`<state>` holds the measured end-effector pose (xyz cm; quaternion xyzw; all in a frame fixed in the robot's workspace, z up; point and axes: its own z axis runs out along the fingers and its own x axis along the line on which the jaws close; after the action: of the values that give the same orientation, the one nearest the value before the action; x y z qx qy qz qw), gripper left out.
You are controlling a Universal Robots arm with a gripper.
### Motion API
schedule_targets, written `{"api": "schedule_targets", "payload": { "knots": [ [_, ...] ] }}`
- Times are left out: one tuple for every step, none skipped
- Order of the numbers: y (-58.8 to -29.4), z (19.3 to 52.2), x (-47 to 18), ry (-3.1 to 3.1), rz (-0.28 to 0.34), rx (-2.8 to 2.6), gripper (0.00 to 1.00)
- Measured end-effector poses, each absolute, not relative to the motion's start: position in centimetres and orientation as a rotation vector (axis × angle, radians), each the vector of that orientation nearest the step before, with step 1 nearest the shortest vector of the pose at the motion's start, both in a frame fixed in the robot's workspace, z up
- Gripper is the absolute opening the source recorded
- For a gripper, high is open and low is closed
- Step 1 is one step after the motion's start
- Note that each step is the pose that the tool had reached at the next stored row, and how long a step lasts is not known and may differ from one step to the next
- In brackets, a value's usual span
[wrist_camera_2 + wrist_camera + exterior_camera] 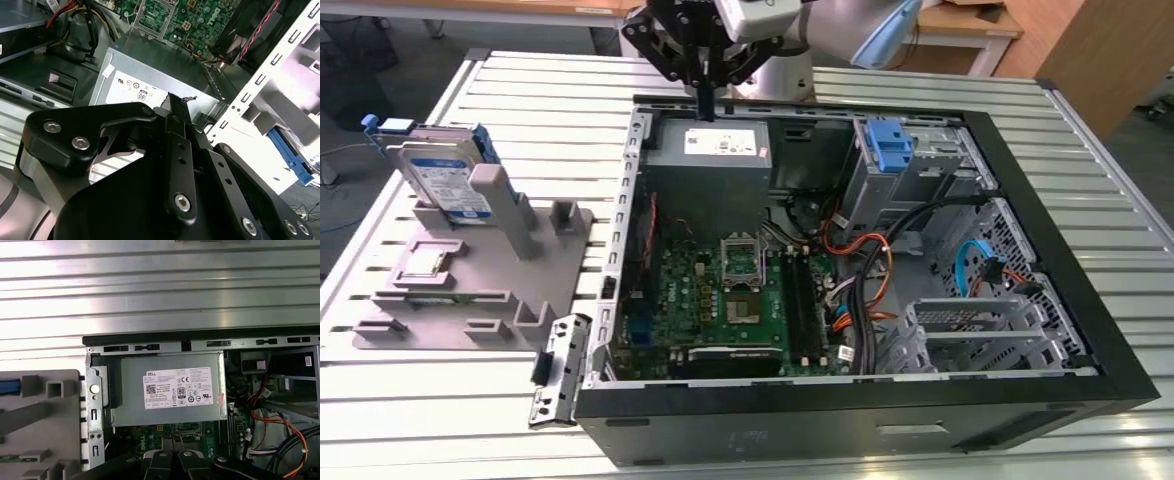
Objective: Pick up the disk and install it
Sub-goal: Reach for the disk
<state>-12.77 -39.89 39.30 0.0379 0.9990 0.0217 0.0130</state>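
At the exterior view's upper left, the disk (pixel 443 180) stood on edge in a grey holder (pixel 480 290), well apart from the gripper (pixel 707 105), closed on nothing above the case (pixel 854 430). In the second wrist view, the power supply (pixel 145 70) lay near its fingertips (pixel 172 107). In the first wrist view, the case wall (pixel 95 405) separated gripper (pixel 172 462) and holder (pixel 50 405); a low sweep could clip it.

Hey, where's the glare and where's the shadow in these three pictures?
First wrist view: strong glare on the ribbed metal table. Second wrist view: the metal frame glares white. Exterior view: the disk is evenly lit; inside the case, the space by the power supply is dim.
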Motion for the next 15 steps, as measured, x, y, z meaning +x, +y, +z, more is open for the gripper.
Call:
{"api": "schedule_targets", "payload": {
  "knots": [
    [-39.9,39.3,-12.8,3.113,0.068,0.118,0.11],
    [-39.9,39.3,-12.9,3.112,0.068,0.118,0.11],
    [-39.9,39.3,-12.9,3.112,0.068,0.118,0.11],
    [-39.9,39.3,-13.0,3.112,0.068,0.118,0.11],
    [-39.9,39.3,-13.0,3.112,0.068,0.118,0.11],
    [-39.9,39.3,-13.1,3.112,0.068,0.118,0.11],
    [-39.9,39.3,-13.2,3.112,0.068,0.118,0.11],
    [-39.9,39.3,-13.2,3.112,0.068,0.118,0.11],
    [-39.9,39.3,-13.3,3.112,0.068,0.118,0.11],
    [-39.9,39.3,-13.4,3.112,0.068,0.118,0.11],
    [-39.9,39.3,-13.5,3.112,0.068,0.118,0.11],
    [-39.9,39.3,-13.5,3.113,0.068,0.118,0.11],
    [-39.9,39.3,-13.6,3.112,0.068,0.118,0.11],
    [-39.9,39.3,-13.7,3.113,0.068,0.118,0.11],
    [-39.9,39.3,-13.8,3.112,0.068,0.118,0.11]
  ]
}}
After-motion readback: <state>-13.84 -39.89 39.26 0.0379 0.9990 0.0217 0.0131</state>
